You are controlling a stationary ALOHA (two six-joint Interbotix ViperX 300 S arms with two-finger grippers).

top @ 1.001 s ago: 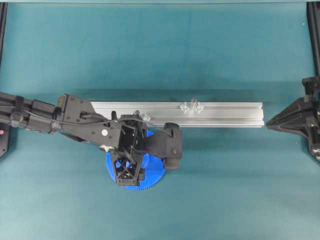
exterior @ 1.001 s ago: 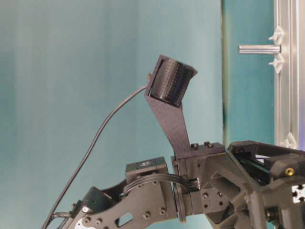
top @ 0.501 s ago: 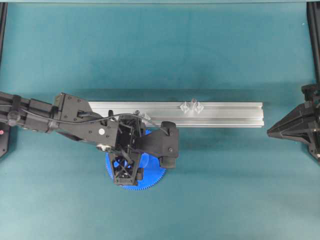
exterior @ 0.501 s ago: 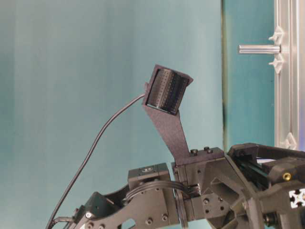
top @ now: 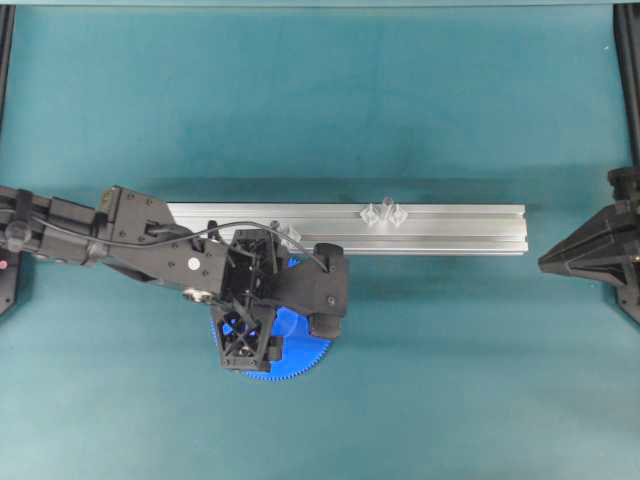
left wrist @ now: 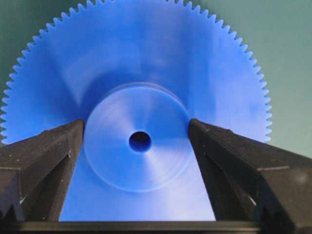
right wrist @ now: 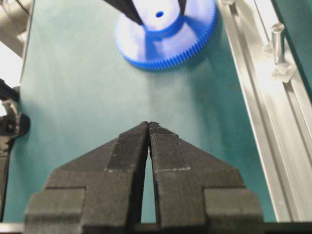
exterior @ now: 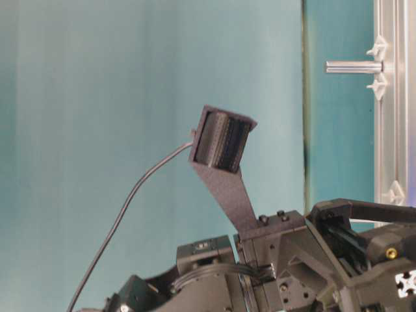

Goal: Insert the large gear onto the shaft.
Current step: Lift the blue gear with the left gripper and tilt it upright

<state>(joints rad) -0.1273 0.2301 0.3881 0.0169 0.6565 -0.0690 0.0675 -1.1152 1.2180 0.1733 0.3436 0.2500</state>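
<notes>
The large gear (top: 297,338), a bright-blue toothed disc, lies flat on the teal table just in front of the rail. My left gripper (top: 255,330) points down over it. In the left wrist view its two fingers (left wrist: 73,134) sit against both sides of the raised hub (left wrist: 139,141), shut on it. The shaft (top: 385,212), a thin pin on a clear winged base, stands on the rail to the right; it also shows in the table-level view (exterior: 354,66) and the right wrist view (right wrist: 277,36). My right gripper (top: 545,262) is shut and empty at the far right (right wrist: 148,124).
The aluminium rail (top: 450,230) runs left to right across the table's middle. A second clear pin base (top: 290,235) sits on it right behind my left wrist. Black frame posts (top: 628,70) stand at the side edges.
My left arm has shifted slightly left and sunk lower over the gear. The right gripper has drawn back a little to the right. The gear has stayed in place.
</notes>
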